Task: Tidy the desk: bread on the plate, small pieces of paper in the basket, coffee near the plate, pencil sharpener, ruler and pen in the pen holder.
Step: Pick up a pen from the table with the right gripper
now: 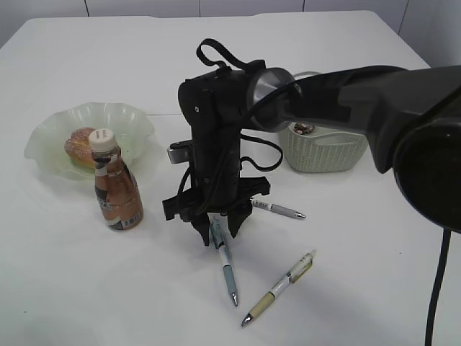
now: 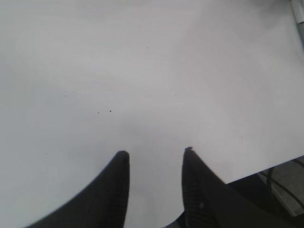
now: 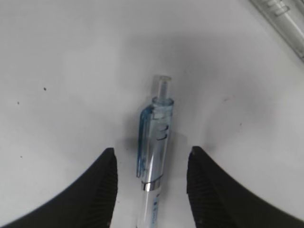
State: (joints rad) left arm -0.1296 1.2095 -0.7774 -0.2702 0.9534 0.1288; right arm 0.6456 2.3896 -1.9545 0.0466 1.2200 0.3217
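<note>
While right tool [image 3: 151, 164] straddles blue pen [image 3: 154, 156], gaps either side.

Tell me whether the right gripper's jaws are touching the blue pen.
Apart. The right wrist view shows the blue pen lying between the right gripper's open jaws, with bare desk visible on both sides.

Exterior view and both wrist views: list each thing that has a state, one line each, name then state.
Golden-brown bread roll: lying in the wavy pale green glass plate.
Brown coffee bottle: upright, capped, beside the plate.
Blue clear-barrelled pen: flat on the white desk, between open jaws, not gripped.
Right tool: open, straddling that pen.
Left tool: open, empty.
Yellow-grip pen: lying loose.
</note>
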